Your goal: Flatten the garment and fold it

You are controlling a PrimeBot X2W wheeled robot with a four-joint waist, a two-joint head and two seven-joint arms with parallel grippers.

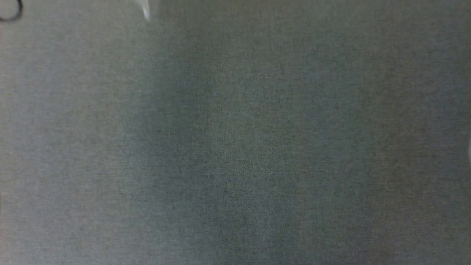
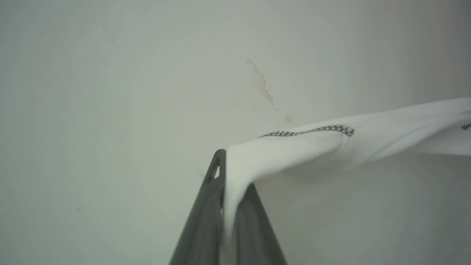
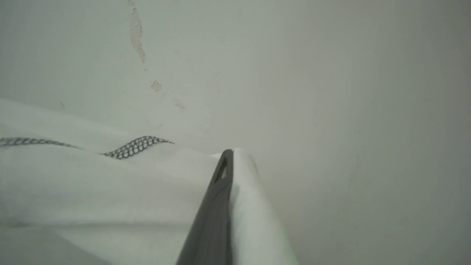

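Note:
The garment (image 2: 331, 147) is white thin fabric with a grey zigzag seam (image 2: 312, 130). In the left wrist view it is stretched away to the right from my left gripper (image 2: 226, 176), whose dark fingers are shut on a bunched edge of it. In the right wrist view the garment (image 3: 110, 184) spreads to the left, with a wavy stitched seam (image 3: 136, 146). My right gripper (image 3: 231, 163) is shut on its edge; one dark finger (image 3: 220, 191) shows and cloth drapes over the other. The fabric hangs taut in the air between the two grips.
Behind the cloth in both wrist views is a pale wall with a chipped paint patch (image 2: 262, 84) (image 3: 137, 33). The head view is blurred: a grey woven-looking surface (image 1: 235, 147), a white scrap (image 1: 146, 11) at the top and a dark curve (image 1: 14, 13) at the top left.

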